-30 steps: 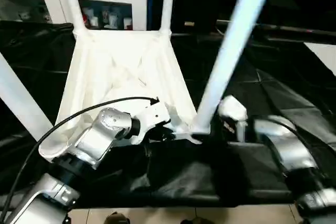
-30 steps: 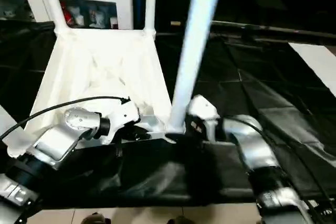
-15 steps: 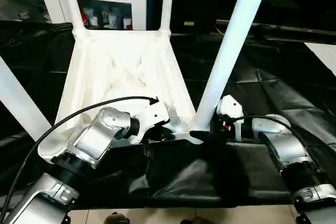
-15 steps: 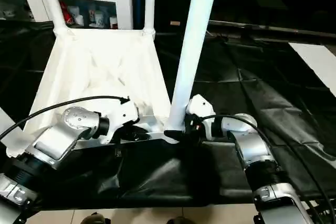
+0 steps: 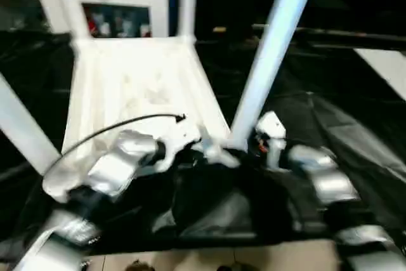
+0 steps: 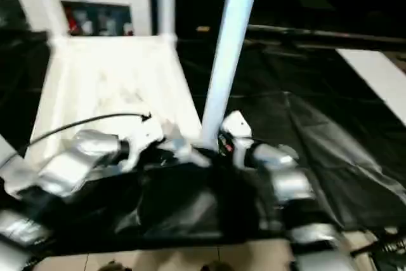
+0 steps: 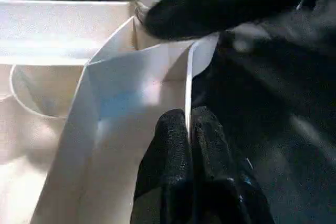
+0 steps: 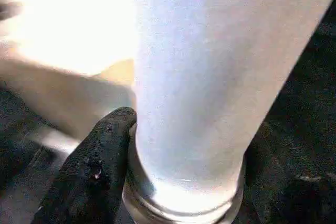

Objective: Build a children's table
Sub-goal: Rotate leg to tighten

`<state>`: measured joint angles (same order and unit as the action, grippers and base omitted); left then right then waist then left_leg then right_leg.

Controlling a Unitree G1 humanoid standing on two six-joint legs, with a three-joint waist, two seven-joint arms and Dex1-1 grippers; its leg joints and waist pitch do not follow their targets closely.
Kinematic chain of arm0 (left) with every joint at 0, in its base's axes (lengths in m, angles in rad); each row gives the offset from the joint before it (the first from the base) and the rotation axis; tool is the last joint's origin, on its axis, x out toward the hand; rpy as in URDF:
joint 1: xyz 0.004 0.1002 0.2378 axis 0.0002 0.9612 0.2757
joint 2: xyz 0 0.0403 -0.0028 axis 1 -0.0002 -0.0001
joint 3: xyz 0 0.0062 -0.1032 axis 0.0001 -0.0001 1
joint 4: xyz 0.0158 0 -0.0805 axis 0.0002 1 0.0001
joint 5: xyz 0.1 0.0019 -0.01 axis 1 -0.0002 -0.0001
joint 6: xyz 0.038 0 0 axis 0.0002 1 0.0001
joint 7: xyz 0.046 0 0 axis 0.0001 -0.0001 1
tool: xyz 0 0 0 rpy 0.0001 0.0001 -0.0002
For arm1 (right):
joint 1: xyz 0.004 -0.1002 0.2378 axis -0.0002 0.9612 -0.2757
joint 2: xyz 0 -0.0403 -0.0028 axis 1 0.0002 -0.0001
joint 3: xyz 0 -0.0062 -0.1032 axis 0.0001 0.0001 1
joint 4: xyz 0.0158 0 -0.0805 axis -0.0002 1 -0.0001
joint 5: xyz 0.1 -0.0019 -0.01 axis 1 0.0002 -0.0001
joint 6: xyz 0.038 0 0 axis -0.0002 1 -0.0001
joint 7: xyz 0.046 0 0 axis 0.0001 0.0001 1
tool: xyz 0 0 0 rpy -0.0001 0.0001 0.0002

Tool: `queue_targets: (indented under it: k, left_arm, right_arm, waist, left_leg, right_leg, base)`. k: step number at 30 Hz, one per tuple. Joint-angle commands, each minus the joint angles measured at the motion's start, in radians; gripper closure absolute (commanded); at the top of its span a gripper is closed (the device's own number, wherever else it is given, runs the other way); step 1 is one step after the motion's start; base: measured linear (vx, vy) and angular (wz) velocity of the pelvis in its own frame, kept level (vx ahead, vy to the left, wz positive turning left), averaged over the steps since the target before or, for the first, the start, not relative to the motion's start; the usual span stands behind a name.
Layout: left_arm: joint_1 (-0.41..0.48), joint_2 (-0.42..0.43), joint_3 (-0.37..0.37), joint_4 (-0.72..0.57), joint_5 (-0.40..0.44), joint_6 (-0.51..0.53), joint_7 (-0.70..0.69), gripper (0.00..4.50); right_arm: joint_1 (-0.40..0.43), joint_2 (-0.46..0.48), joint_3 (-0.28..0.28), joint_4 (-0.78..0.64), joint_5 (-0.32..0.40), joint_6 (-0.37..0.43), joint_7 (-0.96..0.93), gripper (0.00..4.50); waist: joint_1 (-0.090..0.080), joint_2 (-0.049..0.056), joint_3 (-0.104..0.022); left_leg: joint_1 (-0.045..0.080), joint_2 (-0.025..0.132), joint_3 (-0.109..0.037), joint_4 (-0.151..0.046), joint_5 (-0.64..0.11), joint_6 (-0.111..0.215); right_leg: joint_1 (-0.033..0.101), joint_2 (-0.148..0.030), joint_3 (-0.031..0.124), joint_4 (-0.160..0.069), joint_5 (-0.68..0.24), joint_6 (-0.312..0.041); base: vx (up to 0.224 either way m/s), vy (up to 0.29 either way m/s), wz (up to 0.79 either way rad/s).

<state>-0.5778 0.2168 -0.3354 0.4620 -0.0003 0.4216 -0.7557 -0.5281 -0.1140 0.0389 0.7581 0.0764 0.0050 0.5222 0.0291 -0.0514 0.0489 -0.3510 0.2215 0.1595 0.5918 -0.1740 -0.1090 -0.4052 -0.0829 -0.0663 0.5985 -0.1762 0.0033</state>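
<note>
The table (image 5: pixel 136 87) lies upside down on a black sheet (image 5: pixel 355 131), ribbed underside up, w/ four white legs standing up out of its corner sockets: two at the far corners, by a white cabinet (image 5: pixel 120 4) w/ glass doors, one at the near left corner, and one leg (image 5: pixel 269 61) at the near right corner, leaning a bit. The left gripper (image 7: pixel 188 129) is at the near edge of the top, close to that near right corner, fingers pinched tight on a thin upright rib (image 7: pixel 188 85) of the underside; the rib's edge runs straight down btwn the two black fingertips (image 7: pixel 170 135). So it's clamped on the table's rib, nearly no gap. The right gripper (image 6: pixel 219 147) is at the foot of the near right leg, right where the tube goes into its round socket (image 8: pixel 184 203). One black finger (image 8: pixel 97 169) presses against the socket collar and the leg's base on one side; the other finger sits past the tube and I can't make it out, so can't tell if the jaws actually grip the leg or just stand around it. Both silver forearms reach in from the near edge of the sheet.
</note>
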Motion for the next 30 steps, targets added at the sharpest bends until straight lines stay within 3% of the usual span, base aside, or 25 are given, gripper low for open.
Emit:
queue_targets:
  k: [1, 2, 3, 4, 5, 6, 7, 8, 9, 11, 12, 13, 14, 16, 17, 18, 19, 21, 23, 25, 26, 27, 28, 29, 30]
  left_arm:
    - [-0.014, -0.074, 0.006, 0.053, -0.009, -0.008, 0.084, 4.50]
    - [-0.022, -0.101, -0.001, 0.069, -0.002, -0.016, 0.101, 4.50]
    - [-0.025, -0.120, -0.013, 0.074, 0.001, -0.023, 0.100, 4.50]
    - [-0.024, -0.122, -0.015, 0.073, 0.001, -0.024, 0.098, 4.50]
    - [-0.021, -0.131, -0.032, 0.067, 0.007, -0.025, 0.082, 4.50]
    - [-0.019, -0.135, -0.041, 0.064, 0.013, -0.024, 0.072, 4.50]
    - [-0.019, -0.136, -0.044, 0.067, 0.018, -0.025, 0.068, 4.50]
    - [-0.018, -0.133, -0.047, 0.067, 0.021, -0.026, 0.060, 4.50]
    - [-0.018, -0.132, -0.046, 0.067, 0.022, -0.027, 0.059, 4.50]
    - [-0.012, -0.098, -0.047, 0.067, 0.030, -0.047, 0.025, 4.50]
    - [-0.010, -0.090, -0.048, 0.063, 0.031, -0.049, 0.016, 4.50]
    - [-0.002, -0.063, -0.053, 0.051, 0.033, -0.057, -0.015, 4.50]
    - [0.007, -0.032, -0.059, 0.037, 0.036, -0.062, -0.052, 4.50]
    - [0.023, 0.025, -0.072, 0.011, 0.038, -0.059, -0.120, 4.50]
    - [0.031, 0.056, -0.080, -0.002, 0.039, -0.063, -0.160, 4.50]
    - [0.034, 0.072, -0.085, -0.009, 0.039, -0.067, -0.183, 4.50]
    - [0.040, 0.096, -0.091, -0.021, 0.037, -0.068, -0.215, 4.50]
    - [0.051, 0.139, -0.098, -0.049, 0.028, -0.064, -0.280, 4.50]
    - [0.070, 0.199, -0.106, -0.090, 0.006, -0.082, -0.377, 4.50]
    - [0.078, 0.219, -0.104, -0.108, -0.010, -0.080, -0.412, 4.50]
    - [0.082, 0.229, -0.103, -0.117, -0.020, -0.089, -0.433, 4.50]
    - [0.083, 0.238, -0.097, -0.122, -0.025, -0.091, -0.447, 4.50]
    - [0.082, 0.242, -0.095, -0.122, -0.025, -0.095, -0.452, 4.50]
    - [0.079, 0.253, -0.090, -0.121, -0.027, -0.103, -0.465, 4.50]
    - [0.077, 0.257, -0.088, -0.119, -0.026, -0.103, -0.466, 4.50]
  right_arm:
    - [-0.018, 0.053, 0.000, 0.103, -0.030, 0.051, -0.152, 1.82]
    - [-0.041, 0.083, -0.003, 0.126, -0.032, 0.051, -0.201, 1.82]
    - [-0.056, 0.105, -0.003, 0.136, -0.030, 0.040, -0.216, 1.82]
    - [-0.058, 0.108, -0.003, 0.136, -0.030, 0.037, -0.215, 1.82]
    - [-0.065, 0.125, 0.007, 0.126, -0.027, 0.011, -0.180, 1.82]
    - [-0.069, 0.134, 0.014, 0.117, -0.027, -0.008, -0.152, 1.27]
    - [-0.072, 0.138, 0.016, 0.117, -0.030, -0.023, -0.146, 1.13]
    - [-0.073, 0.137, 0.014, 0.112, -0.023, -0.032, -0.124, 1.13]
    - [-0.073, 0.137, 0.013, 0.111, -0.021, -0.032, -0.120, 1.07]
    - [-0.081, 0.103, 0.018, 0.106, -0.012, -0.066, -0.041, 0.77]
    - [-0.080, 0.095, 0.020, 0.102, -0.010, -0.066, -0.024, 0.68]
    - [-0.075, 0.067, 0.027, 0.089, -0.003, -0.064, 0.040, 0.64]
    - [-0.067, 0.030, 0.039, 0.070, 0.001, -0.067, 0.115, 0.64]
    - [-0.047, -0.048, 0.064, 0.027, 0.003, -0.081, 0.259, 0.64]
    - [-0.036, -0.091, 0.074, 0.001, 0.010, -0.085, 0.336, 0.64]
    - [-0.030, -0.112, 0.077, -0.011, 0.014, -0.085, 0.377, 0.64]
    - [-0.023, -0.142, 0.080, -0.029, 0.025, -0.079, 0.433, 0.64]
    - [-0.016, -0.188, 0.083, -0.054, 0.037, -0.070, 0.525, 0.64]
    - [-0.013, -0.239, 0.094, -0.071, 0.045, -0.065, 0.625, 0.64]
    - [-0.014, -0.257, 0.100, -0.073, 0.047, -0.066, 0.653, 0.64]
    - [-0.015, -0.266, 0.103, -0.074, 0.048, -0.062, 0.664, 0.64]
    - [-0.018, -0.273, 0.109, -0.076, 0.046, -0.060, 0.676, 0.64]
    - [-0.019, -0.275, 0.111, -0.075, 0.043, -0.061, 0.678, 0.64]
    - [-0.020, -0.277, 0.116, -0.076, 0.036, -0.060, 0.687, 0.64]
    - [-0.020, -0.277, 0.120, -0.075, 0.033, -0.062, 0.695, 0.64]
  waist:
    - [-0.014, 0.008, -0.044]
    - [-0.023, 0.013, -0.043]
    - [-0.025, 0.019, -0.042]
    - [-0.036, 0.018, -0.042]
    - [-0.041, 0.026, -0.036]
    - [-0.044, 0.027, -0.037]
    - [-0.039, 0.029, -0.036]
    - [-0.043, 0.010, -0.035]
    - [-0.044, 0.009, -0.034]
    - [-0.042, 0.002, -0.034]
    - [-0.043, 0.011, -0.033]
    - [-0.041, 0.010, -0.038]
    - [-0.042, 0.001, -0.038]
    - [-0.037, -0.001, -0.039]
    - [-0.032, 0.000, -0.040]
    - [-0.027, -0.010, -0.042]
    - [-0.017, -0.014, -0.045]
    - [-0.007, -0.013, -0.046]
    - [0.006, -0.014, -0.050]
    - [0.016, -0.017, -0.056]
    - [0.025, -0.016, -0.055]
    - [0.025, -0.020, -0.059]
    - [0.027, -0.021, -0.058]
    - [0.030, -0.026, -0.061]
    - [0.033, -0.023, -0.065]
  left_leg:
    - [0.010, -0.009, -0.011, -0.079, -0.501, -0.019]
    - [0.013, -0.007, -0.018, -0.082, -0.547, -0.016]
    - [0.022, -0.004, -0.020, -0.083, -0.577, -0.012]
    - [0.020, -0.002, -0.023, -0.085, -0.594, -0.007]
    - [0.028, 0.018, -0.031, -0.105, -0.690, -0.002]
    - [0.027, 0.022, -0.033, -0.111, -0.709, -0.001]
    - [0.026, 0.023, -0.032, -0.116, -0.719, -0.003]
    - [0.041, 0.009, -0.025, -0.101, -0.699, -0.002]
    - [0.044, 0.000, -0.023, -0.092, -0.675, -0.001]
    - [0.040, -0.004, -0.022, -0.083, -0.620, 0.010]
    - [0.035, 0.003, -0.024, -0.088, -0.633, 0.009]
    - [0.024, 0.012, -0.029, -0.099, -0.643, 0.007]
    - [0.018, 0.014, -0.030, -0.105, -0.640, 0.007]
    - [0.020, 0.011, -0.028, -0.101, -0.615, 0.009]
    - [0.021, 0.009, -0.022, -0.098, -0.573, 0.013]
    - [0.012, 0.009, -0.018, -0.099, -0.516, 0.020]
    - [0.007, 0.011, -0.013, -0.100, -0.468, 0.027]
    - [0.008, 0.014, -0.006, -0.100, -0.429, 0.033]
    - [0.000, 0.015, 0.001, -0.099, -0.377, 0.039]
    - [0.004, 0.014, 0.010, -0.094, -0.327, 0.042]
    - [0.021, 0.016, 0.023, -0.089, -0.318, 0.049]
    - [0.023, 0.016, 0.027, -0.085, -0.304, 0.052]
    - [0.020, 0.014, 0.030, -0.085, -0.296, 0.054]
    - [0.003, 0.012, 0.027, -0.083, -0.246, 0.059]
    - [-0.005, 0.012, 0.025, -0.083, -0.213, 0.057]
  right_leg:
    - [0.028, -0.041, -0.009, -0.126, -0.663, -0.045]
    - [0.033, -0.040, -0.028, -0.136, -0.660, -0.036]
    - [0.032, -0.042, -0.038, -0.143, -0.648, -0.038]
    - [0.039, -0.043, -0.051, -0.147, -0.630, -0.034]
    - [0.053, -0.042, -0.068, -0.144, -0.556, -0.047]
    - [0.060, -0.043, -0.067, -0.135, -0.525, -0.053]
    - [0.062, -0.048, -0.054, -0.128, -0.503, -0.066]
    - [0.041, -0.054, -0.057, -0.149, -0.564, -0.065]
    - [0.037, -0.058, -0.064, -0.160, -0.610, -0.054]
    - [0.044, -0.069, -0.080, -0.175, -0.678, -0.019]
    - [0.052, -0.071, -0.088, -0.174, -0.664, -0.009]
    - [0.067, -0.076, -0.087, -0.158, -0.622, -0.013]
    - [0.066, -0.078, -0.079, -0.154, -0.600, -0.022]
    - [0.063, -0.085, -0.073, -0.154, -0.597, -0.034]
    - [0.055, -0.091, -0.062, -0.151, -0.587, -0.054]
    - [0.056, -0.089, -0.052, -0.142, -0.555, -0.073]
    - [0.055, -0.087, -0.040, -0.132, -0.511, -0.094]
    - [0.045, -0.080, -0.028, -0.117, -0.450, -0.133]
    - [0.051, -0.076, -0.018, -0.100, -0.379, -0.163]
    - [0.045, -0.071, -0.005, -0.087, -0.325, -0.185]
    - [0.027, -0.065, 0.003, -0.084, -0.280, -0.212]
    - [0.027, -0.064, 0.006, -0.078, -0.252, -0.226]
    - [0.029, -0.061, 0.010, -0.073, -0.235, -0.236]
    - [0.040, -0.056, 0.018, -0.058, -0.193, -0.244]
    - [0.048, -0.059, 0.018, -0.053, -0.180, -0.237]
  base:
    - [-0.038, 0.052, -0.15]
    - [-0.038, 0.052, -0.15]
    - [0.000, 0.000, 0.00]
    - [0.000, 0.000, 0.00]
    - [-0.033, 0.056, -0.08]
    - [0.000, 0.000, 0.00]
    - [0.000, 0.000, 0.00]
    - [0.000, 0.000, 0.00]
    - [0.000, 0.000, 0.00]
    - [0.000, 0.000, 0.00]
    - [0.000, 0.000, 0.00]
    - [0.000, 0.000, 0.00]
    - [0.000, 0.000, 0.00]
    - [0.000, 0.000, 0.00]
    - [0.000, 0.000, 0.00]
    - [0.000, 0.000, 0.00]
    - [0.000, 0.000, 0.00]
    - [0.000, 0.000, 0.00]
    - [0.000, 0.000, 0.00]
    - [0.030, -0.019, 0.03]
    - [0.059, -0.037, 0.07]
    - [0.083, -0.047, 0.19]
    - [0.081, -0.046, 0.15]
    - [0.081, -0.046, 0.15]
    - [0.000, 0.000, 0.00]
